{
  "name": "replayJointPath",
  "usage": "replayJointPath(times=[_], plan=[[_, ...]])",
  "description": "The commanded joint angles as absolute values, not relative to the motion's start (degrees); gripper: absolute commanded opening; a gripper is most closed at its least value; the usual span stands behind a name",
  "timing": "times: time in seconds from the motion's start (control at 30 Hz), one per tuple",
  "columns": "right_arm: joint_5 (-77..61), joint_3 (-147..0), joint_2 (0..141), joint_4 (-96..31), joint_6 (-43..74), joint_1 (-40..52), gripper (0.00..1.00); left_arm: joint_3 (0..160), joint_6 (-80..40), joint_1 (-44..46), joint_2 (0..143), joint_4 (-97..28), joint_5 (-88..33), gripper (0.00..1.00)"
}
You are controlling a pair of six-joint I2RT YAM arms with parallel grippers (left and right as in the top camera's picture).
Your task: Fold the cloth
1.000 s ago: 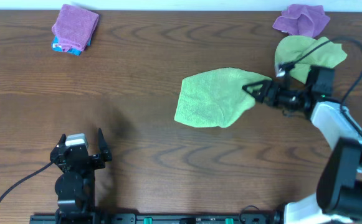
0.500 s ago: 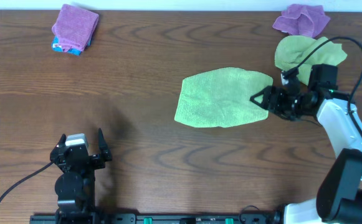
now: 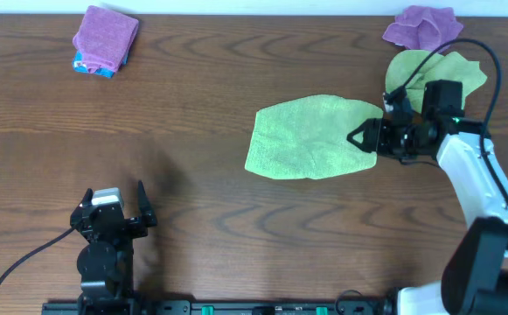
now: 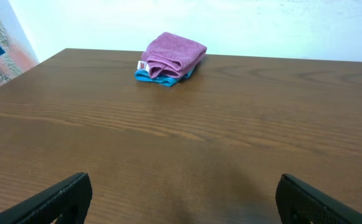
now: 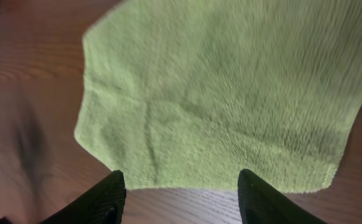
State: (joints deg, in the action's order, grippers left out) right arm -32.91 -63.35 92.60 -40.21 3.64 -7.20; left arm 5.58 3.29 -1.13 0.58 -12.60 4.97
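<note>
The cloth (image 3: pixel 310 137) lies spread flat, mid-right. The right gripper (image 3: pixel 358 140) sits at its right edge, jaws half apart, gripping nothing — it's best off going low and pinching only that edge.

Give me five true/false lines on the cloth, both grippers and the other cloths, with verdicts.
1. The cloth lies spread out on the table. True.
2. The right gripper is shut on the cloth's edge. False: its jaws stand open over that edge, gripping nothing.
3. The left gripper is open and empty. True.
4. The folded purple cloth sits on the lime-green cloth. False: it sits on a blue cloth at the table's far left.
5. A second lime-green cloth lies beyond the right arm. True.
</note>
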Motion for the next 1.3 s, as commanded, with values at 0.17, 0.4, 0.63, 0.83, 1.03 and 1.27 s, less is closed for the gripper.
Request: replayJointPath(times=[0.17,0.4,0.63,0.83,1.03,1.27], plan=[[-17.52,-64.73,88.55,-42.11,2.48,-5.96,0.61,3.99,4.1,-1.48,0.25,-13.04,5.96,0.95],[-15.84,-64.73,95.53,-36.62,2.46,-5.98,0.66,3.99,4.1,-1.48,0.25,-13.04,5.96,0.95],[-15.86,-66.94,104.53,-30.24,2.76,-7.68,0.68,3.99,4.1,-1.48,0.25,-13.04,5.96,0.95],[-15.97,-71.37,110.15,-28.14,2.92,-9.82,0.68,3.99,4.1,-1.48,0.25,-13.04,5.96,0.95],[-16.95,-75.29,115.72,-27.62,3.14,-9.93,0.68,3.99,4.1,-1.48,0.25,-13.04,5.96,0.95],[-20.36,-76.18,118.45,-23.92,5.78,-10.11,0.59,3.99,4.1,-1.48,0.25,-13.04,5.96,0.95]])
